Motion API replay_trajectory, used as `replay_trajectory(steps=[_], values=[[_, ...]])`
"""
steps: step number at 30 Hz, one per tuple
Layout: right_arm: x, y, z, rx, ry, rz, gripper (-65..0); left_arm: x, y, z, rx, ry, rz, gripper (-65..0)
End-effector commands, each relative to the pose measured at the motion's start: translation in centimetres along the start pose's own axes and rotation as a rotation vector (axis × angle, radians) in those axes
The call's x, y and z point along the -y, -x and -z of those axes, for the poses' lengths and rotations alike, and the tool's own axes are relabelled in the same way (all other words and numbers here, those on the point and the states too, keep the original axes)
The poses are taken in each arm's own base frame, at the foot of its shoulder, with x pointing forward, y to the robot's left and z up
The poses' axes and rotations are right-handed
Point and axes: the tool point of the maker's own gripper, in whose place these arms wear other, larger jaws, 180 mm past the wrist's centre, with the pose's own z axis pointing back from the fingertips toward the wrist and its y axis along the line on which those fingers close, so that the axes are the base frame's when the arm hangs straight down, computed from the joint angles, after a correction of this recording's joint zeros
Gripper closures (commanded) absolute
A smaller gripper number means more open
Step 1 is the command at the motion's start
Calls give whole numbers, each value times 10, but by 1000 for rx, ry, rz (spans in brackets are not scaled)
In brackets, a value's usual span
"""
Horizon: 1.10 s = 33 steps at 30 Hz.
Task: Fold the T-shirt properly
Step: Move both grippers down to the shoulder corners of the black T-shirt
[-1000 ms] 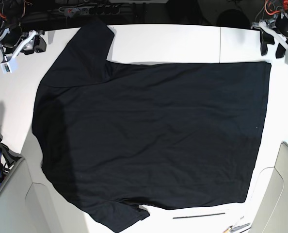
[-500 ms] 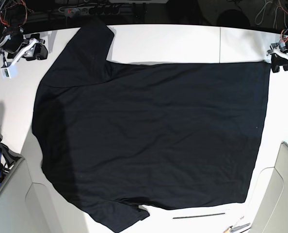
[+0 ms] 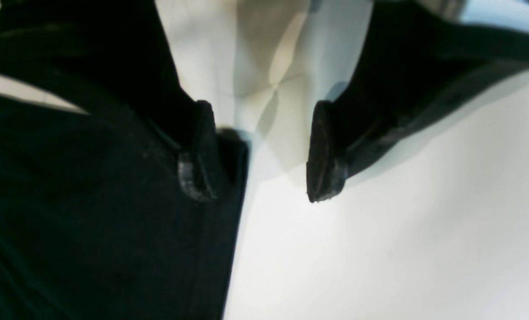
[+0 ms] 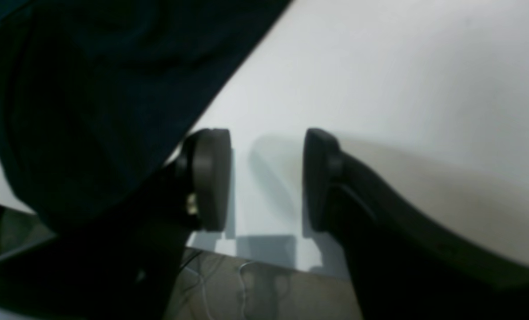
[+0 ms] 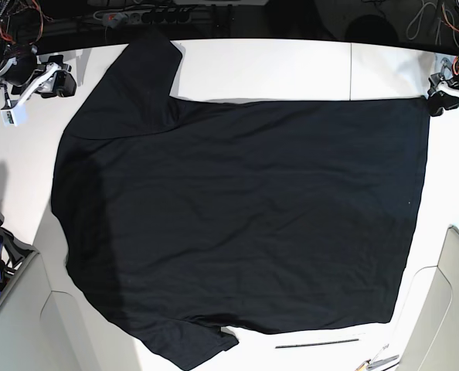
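My left jaws (image 3: pixel 255 151) stand apart with a corner of the shirt and bare bench showing between them. In the left wrist view, the pad at 9 o'clock sits over the hem corner of the large plain black short-sleeved T-shirt of soft matte fabric (image 3: pixel 91 213), and I cannot tell whether it touches the cloth; the pad at 3 o'clock is over the smooth white bench (image 3: pixel 402 231), clear of the fabric. The shirt's straight edge runs from between the pads down toward 6 o'clock.

My right jaws (image 4: pixel 266 178) are also parted, holding nothing. In the right wrist view, both pads hang over white bench near its edge, with the floor and some thin cables visible past it at 6 o'clock. The black fabric fills the area from 9 to 11 o'clock, its edge running diagonally toward 1 o'clock, close beside the 9 o'clock pad.

In the base view, the T-shirt (image 5: pixel 245 216) lies spread flat across the bench (image 5: pixel 291 69), 1 sleeve pointing to 11 o'clock, the other to 7 o'clock, the hem along 3 o'clock. My left gripper (image 5: pixel 438 102) sits at the hem's 2 o'clock corner; my right gripper (image 5: pixel 56 77) is at 10 o'clock, just beside the upper sleeve. A thin dark rod (image 5: pixel 317 343) lies on the bench at 5 o'clock, just below the shirt.
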Motion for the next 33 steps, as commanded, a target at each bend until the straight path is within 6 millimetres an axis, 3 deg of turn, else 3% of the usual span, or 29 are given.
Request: replay_trajectory(steps=[1,10,16,20,31,33], values=[[-1,-3,-3,4,-12,-11,-272,1,-9,-3,14,14,13,-346],[-38,11,13,26,-122,68,-272,10,-4,-2,-5,56,0,-346],[-55,13,18,47,-176,92,-272,29,14,10,-62,100,32,-346],[-69,13,21,65,-220,108,-272,37,13,17,-69,109,66,-346],[-80,7,22,94,-266,129,-271,43,13,21,-79,122,75,-340],[-81,4,22,102,-271,130,-258,43,13,20,-79,122,74,-277]])
